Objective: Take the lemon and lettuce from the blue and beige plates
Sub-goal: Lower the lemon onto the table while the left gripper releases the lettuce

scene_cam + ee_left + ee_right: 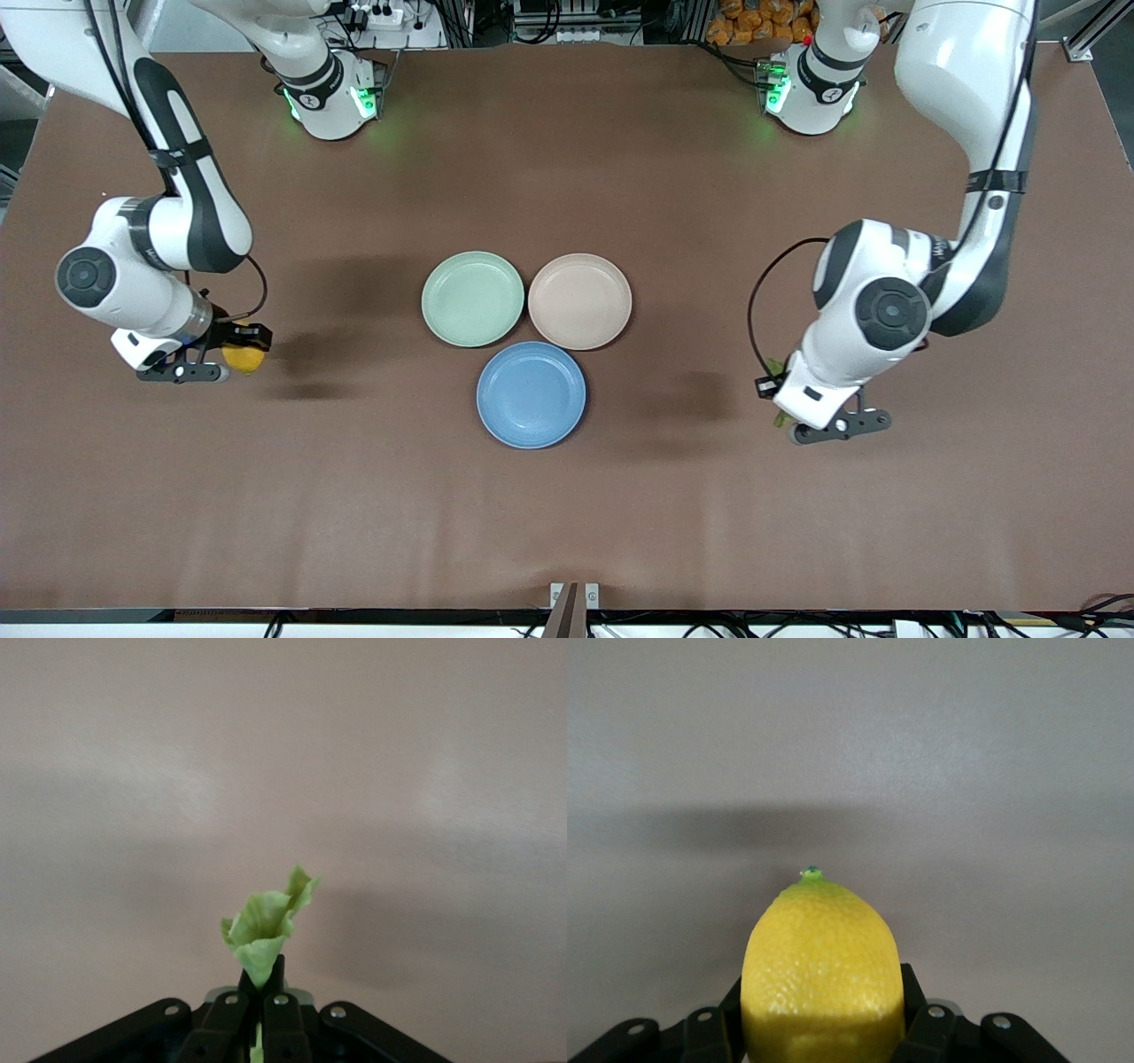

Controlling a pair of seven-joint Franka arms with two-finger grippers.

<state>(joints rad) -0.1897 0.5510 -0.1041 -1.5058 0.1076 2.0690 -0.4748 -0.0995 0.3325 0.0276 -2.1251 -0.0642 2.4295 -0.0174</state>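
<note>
1. A brown table [567,514] filled the front view, with both arm bases along its top edge, green lights glowing on each, and cables and clutter past that edge.
2. Three plates sat bunched at the middle, all bare: a green plate [473,299], a beige plate [579,300] beside it, and a blue plate [531,394] nearest the camera.
3. The right gripper [232,350] hung over bare table toward the right arm's end, fingers clamped on the lemon [244,358]. In the right wrist view the lemon [822,979] bulged between the black fingers [921,1028], its green tip pointing outward.
4. The left gripper [780,394] hung over bare table toward the left arm's end, pinched tight on the lettuce [264,935].
5. From the front, the lettuce [778,368] was mostly hidden by the wrist; only a green sliver showed.
6. Both wrist views cut the grippers off at the frame's edge.
</note>
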